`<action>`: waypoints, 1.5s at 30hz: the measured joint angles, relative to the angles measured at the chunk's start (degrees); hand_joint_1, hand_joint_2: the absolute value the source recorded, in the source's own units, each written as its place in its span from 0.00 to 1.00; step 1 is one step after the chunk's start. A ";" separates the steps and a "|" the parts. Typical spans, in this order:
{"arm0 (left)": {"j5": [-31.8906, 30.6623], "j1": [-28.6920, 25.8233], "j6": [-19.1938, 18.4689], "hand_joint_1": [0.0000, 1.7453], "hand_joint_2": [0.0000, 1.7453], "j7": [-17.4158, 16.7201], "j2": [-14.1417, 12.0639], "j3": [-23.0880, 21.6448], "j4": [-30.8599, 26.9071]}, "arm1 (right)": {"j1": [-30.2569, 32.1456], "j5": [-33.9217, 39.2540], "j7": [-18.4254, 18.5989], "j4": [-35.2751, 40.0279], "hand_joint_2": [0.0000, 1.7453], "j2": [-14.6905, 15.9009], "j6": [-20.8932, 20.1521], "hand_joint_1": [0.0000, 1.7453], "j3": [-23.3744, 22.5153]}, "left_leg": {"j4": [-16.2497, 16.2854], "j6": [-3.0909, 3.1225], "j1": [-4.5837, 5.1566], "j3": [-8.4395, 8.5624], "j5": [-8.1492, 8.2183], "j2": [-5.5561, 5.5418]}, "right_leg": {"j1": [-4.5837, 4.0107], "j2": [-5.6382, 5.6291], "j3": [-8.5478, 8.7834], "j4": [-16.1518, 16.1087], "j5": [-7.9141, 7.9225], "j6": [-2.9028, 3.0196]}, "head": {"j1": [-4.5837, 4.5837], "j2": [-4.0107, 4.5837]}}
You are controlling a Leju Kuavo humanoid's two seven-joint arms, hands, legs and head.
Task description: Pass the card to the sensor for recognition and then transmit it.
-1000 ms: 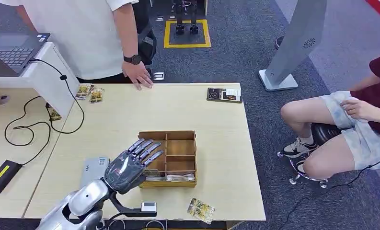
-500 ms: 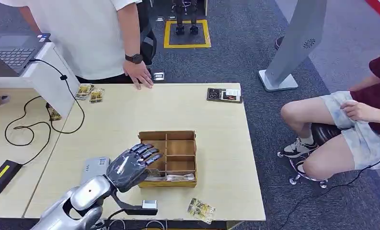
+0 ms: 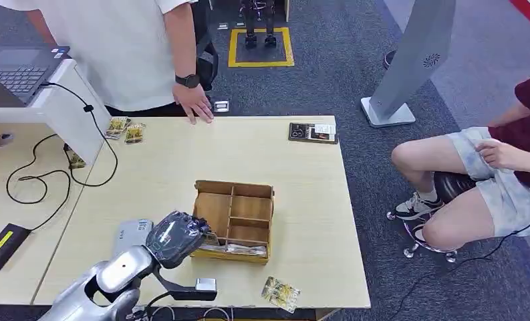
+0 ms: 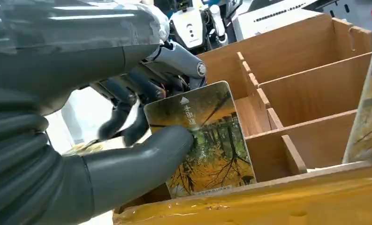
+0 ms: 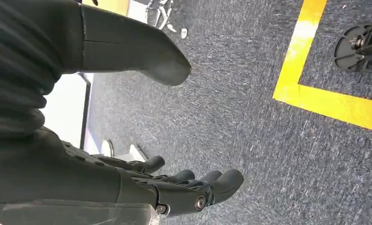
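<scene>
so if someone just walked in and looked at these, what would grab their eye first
Most likely the left hand at the near left corner of the wooden divided box in the middle of the table, its thumb and fingers pinching a card printed with autumn trees. Next, the person's hand resting on the table's far edge, with a wristwatch above it. The right hand hangs open over grey carpet with a yellow line.

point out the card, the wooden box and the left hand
card (image 4: 207, 140), left wrist view, middle of its printed face
wooden box (image 3: 252, 188), head view, far rim
left hand (image 3: 175, 237), head view, back of the hand
</scene>
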State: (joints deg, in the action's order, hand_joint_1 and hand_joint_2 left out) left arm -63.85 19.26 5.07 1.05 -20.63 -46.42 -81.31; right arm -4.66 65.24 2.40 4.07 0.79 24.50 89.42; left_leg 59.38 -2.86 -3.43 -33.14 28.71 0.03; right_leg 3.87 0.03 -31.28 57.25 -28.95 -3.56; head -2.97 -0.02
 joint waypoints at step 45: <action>0.85 -0.84 3.65 0.00 1.00 0.16 -0.20 -0.04 -1.05 | -0.04 0.15 0.15 0.00 1.00 0.00 0.00 0.00 0.00 | 0.00 0.00 0.00 0.13 -0.01 -0.01 | 0.00 0.01 0.14 0.00 0.00 0.00 | 0.00 0.00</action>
State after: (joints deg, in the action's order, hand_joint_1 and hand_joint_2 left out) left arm -62.99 18.43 8.72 1.20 -20.83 -46.47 -82.36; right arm -4.70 65.40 2.56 4.07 0.79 24.50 89.42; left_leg 59.37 -2.86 -3.43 -33.00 28.70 0.02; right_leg 3.87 0.04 -31.14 57.25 -28.95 -3.56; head -2.97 -0.02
